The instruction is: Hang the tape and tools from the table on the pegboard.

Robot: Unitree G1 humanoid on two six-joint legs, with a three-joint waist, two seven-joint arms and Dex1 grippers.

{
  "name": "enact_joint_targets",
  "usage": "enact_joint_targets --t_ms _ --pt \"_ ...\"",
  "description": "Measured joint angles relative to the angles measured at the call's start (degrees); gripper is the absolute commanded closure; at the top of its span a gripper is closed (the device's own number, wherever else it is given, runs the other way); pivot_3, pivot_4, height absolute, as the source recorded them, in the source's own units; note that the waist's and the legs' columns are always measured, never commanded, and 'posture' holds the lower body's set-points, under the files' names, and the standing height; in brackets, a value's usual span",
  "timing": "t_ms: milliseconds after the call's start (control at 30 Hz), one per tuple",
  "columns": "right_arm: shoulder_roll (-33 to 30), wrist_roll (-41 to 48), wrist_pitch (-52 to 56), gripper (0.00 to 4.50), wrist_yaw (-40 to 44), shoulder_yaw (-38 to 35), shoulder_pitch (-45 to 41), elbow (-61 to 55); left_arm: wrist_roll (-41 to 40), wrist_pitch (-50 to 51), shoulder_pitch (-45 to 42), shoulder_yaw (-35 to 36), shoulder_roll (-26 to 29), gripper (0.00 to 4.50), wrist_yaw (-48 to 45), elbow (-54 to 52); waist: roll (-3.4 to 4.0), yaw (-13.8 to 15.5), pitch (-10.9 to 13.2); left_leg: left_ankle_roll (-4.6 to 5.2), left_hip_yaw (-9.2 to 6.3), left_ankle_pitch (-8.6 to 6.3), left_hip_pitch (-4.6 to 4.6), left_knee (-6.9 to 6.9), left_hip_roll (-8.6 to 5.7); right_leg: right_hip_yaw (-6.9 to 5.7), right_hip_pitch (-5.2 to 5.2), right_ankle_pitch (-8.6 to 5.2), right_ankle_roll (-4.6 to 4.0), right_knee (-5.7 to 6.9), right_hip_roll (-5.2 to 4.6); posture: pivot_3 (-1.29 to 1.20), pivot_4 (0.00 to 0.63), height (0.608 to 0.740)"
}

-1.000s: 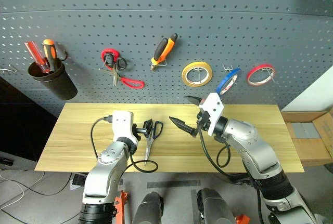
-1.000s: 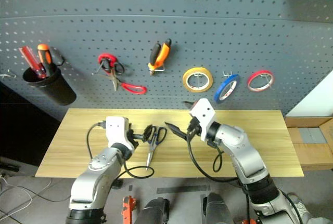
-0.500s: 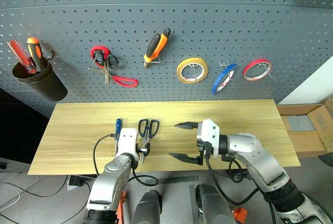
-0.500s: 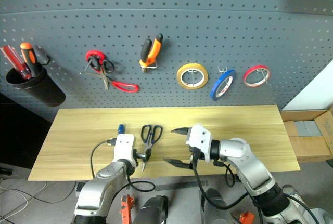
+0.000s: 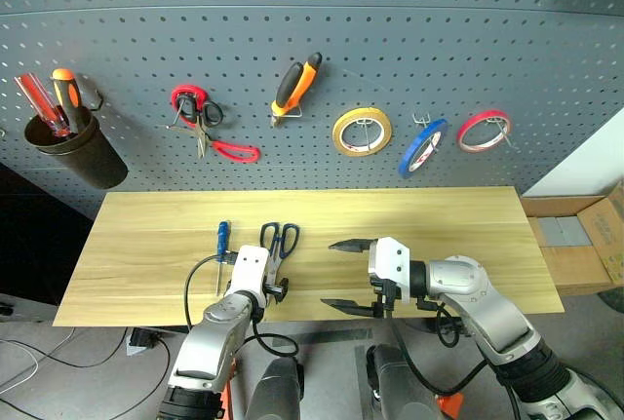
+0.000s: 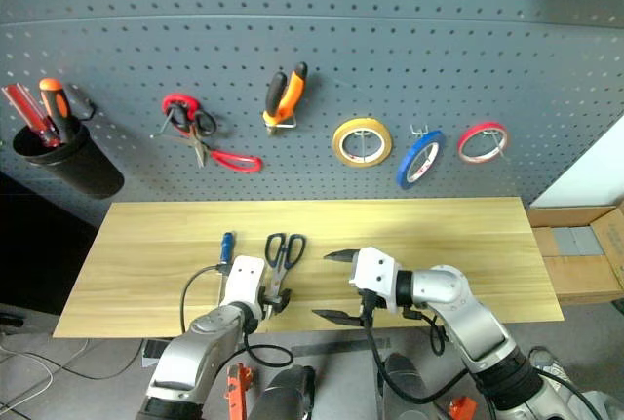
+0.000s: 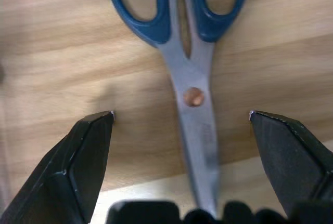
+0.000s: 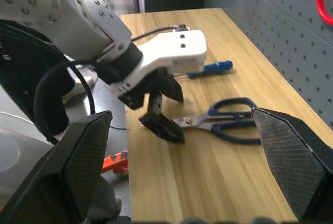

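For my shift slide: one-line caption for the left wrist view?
Open left gripper straddling the blades of the blue-handled scissors lying flat on the wooden table.

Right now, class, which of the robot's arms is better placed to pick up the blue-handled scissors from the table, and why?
Left. Its open end effector straddles the scissors blades near the pivot on the table. The right end effector points sideways, off to the scissors' right.

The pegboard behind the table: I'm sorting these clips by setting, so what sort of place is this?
Probably a workshop or tool bench. A dark grey pegboard holds pliers, red-handled scissors and tape rolls on hooks, above a wooden table where blue-handled scissors and a screwdriver lie.
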Motion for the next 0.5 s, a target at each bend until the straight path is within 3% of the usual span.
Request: enact_joint_targets --t_ms 200,300,500 --pt "0.56 -0.64 0.13 0.04 -1.02 -0.35 -0.01 -0.04 0.53 0.14 -1.16 -0.4 0.88 0.0 -1.5 1.13 0.0 -0.02 0.0 0.0 -0.02 0.0 0.12 0.02 -0.01 -0.02 0.15 0.01 0.02 -0.03 -0.01 -0.06 0.269 0.74" --pt "0.85 -0.64 0.27 0.0 -1.22 -0.53 -0.02 -0.06 0.65 0.17 -1.15 -0.42 0.91 0.56 -1.91 1.12 0.01 -0.02 0.0 0.0 -0.03 0.0 0.12 0.02 -0.01 -0.02 0.15 0.01 0.02 -0.04 -0.01 -0.05 0.266 0.74" --pt "1.39 -0.75 0.28 0.0 -1.5 -1.19 -0.18 -0.05 0.75 0.5 -0.3 0.3 0.15 2.6 -1.31 0.42 0.01 0.0 -0.01 -0.01 -0.03 0.0 0.13 0.02 0.0 -0.01 0.16 0.01 0.02 -0.03 -0.01 -0.05 0.267 0.74"
